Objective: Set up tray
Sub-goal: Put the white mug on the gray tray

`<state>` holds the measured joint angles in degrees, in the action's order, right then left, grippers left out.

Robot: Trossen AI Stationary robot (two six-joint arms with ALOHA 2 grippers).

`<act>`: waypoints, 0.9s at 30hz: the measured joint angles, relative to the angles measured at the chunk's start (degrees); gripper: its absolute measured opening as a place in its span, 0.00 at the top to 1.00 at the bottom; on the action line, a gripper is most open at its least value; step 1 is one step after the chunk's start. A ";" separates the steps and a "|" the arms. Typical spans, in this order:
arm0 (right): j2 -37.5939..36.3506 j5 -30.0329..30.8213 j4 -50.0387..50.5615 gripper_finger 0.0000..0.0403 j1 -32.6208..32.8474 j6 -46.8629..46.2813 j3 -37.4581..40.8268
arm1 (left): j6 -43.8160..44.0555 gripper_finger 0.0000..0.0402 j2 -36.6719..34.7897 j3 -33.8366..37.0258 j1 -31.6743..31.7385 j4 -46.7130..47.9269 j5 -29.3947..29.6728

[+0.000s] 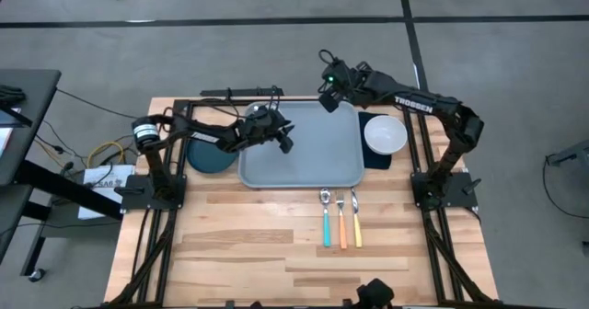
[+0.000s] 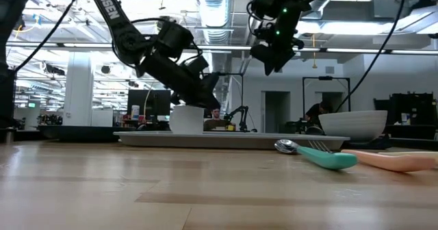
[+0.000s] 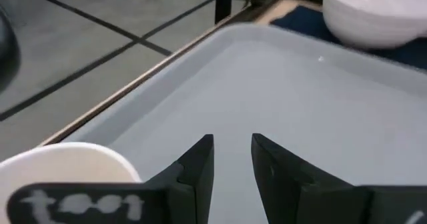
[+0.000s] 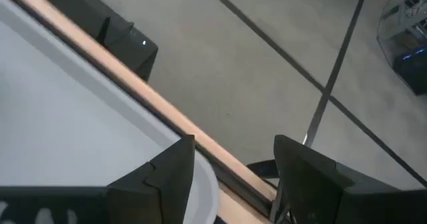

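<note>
The bench [image 1: 276, 226] carries the tray [image 1: 313, 157] at its far middle, handy to both arms. The left claw [image 1: 283, 136] hovers narrowly parted over the tray's left edge beside a white cup [image 2: 186, 118]. The right claw [image 1: 328, 100], spread wide, hangs above the far rim.

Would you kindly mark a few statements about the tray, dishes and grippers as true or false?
1. The tray holds the white bowl. False: the bowl sits beside it on a dark napkin.
2. Three utensils lie on the table near the tray. True.
3. The right gripper holds a spoon. False: it is open and empty, raised over the tray's far rim.
4. The left gripper is over the tray. True.
</note>
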<state>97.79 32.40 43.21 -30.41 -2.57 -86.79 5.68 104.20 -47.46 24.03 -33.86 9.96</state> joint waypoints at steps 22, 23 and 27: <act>0.56 0.26 -0.24 0.50 0.76 0.97 -0.04 | 0.55 0.77 1.99 0.09 -0.46 1.02 6.35; 0.56 0.26 -0.25 0.50 0.76 1.05 -0.04 | 0.08 0.77 1.99 0.09 -0.62 1.00 6.35; 0.56 0.24 -0.30 0.50 0.76 1.08 -0.04 | -1.94 0.77 1.96 0.09 -1.12 1.02 6.31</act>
<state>98.35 32.64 42.91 -29.65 -1.50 -86.83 3.74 106.16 -47.37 22.91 -32.85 16.27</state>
